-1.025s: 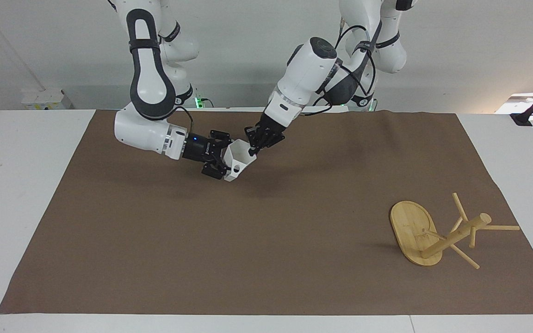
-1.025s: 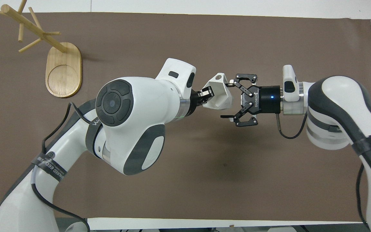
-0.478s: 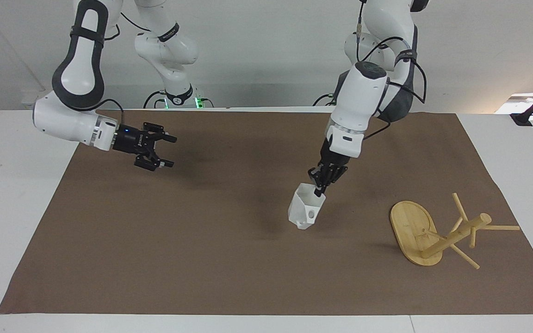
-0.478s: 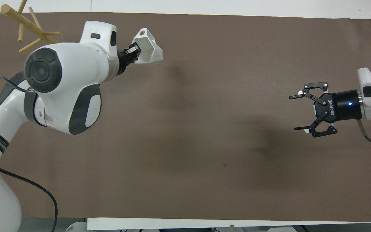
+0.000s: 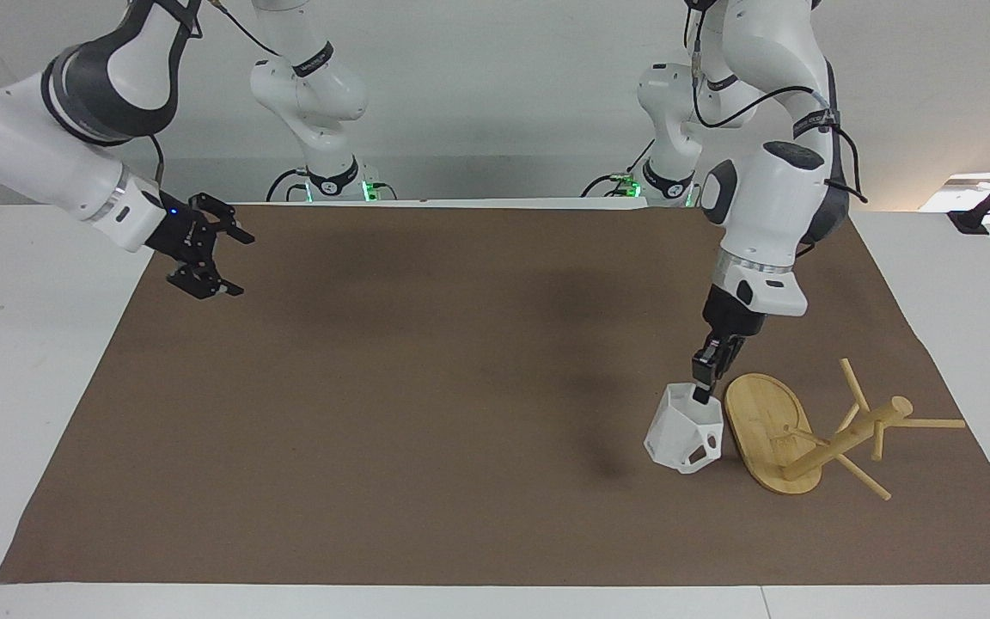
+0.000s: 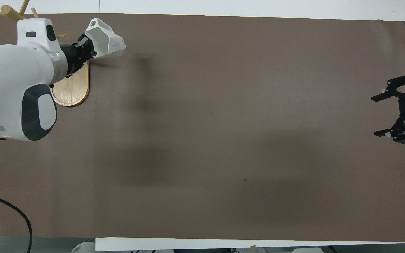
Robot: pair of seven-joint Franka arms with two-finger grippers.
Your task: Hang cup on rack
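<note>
The left gripper (image 5: 705, 381) is clamped on the rim of the white cup (image 5: 684, 430), and it holds the cup up in the air. The cup is tilted, with its open top turned up toward the gripper and its blocky handle low on the side. In the facing view the cup hangs just beside the flat base of the rack (image 5: 768, 427), over the brown mat (image 5: 426, 413). I cannot tell if the cup touches the base. The rack is light wood. It has an oval base, 1 post near one end and some thin pegs (image 5: 927, 423) that stick out from the post. It stands at the left arm's end of the table, on the mat. In the overhead view the left gripper (image 6: 84, 47) and the cup (image 6: 105, 38) show up next to the rack's base (image 6: 71, 92), and the big white arm hides most of the rack. The right gripper (image 5: 218, 249) is spread wide and holds nothing. It moves through the air over the edge of the mat at the right arm's end of the table, well apart from the cup. The overhead view shows the right gripper (image 6: 385, 114) there too, with its 2 fingers (image 6: 381, 96) far apart. The mat lies on a white table (image 5: 39, 344).
</note>
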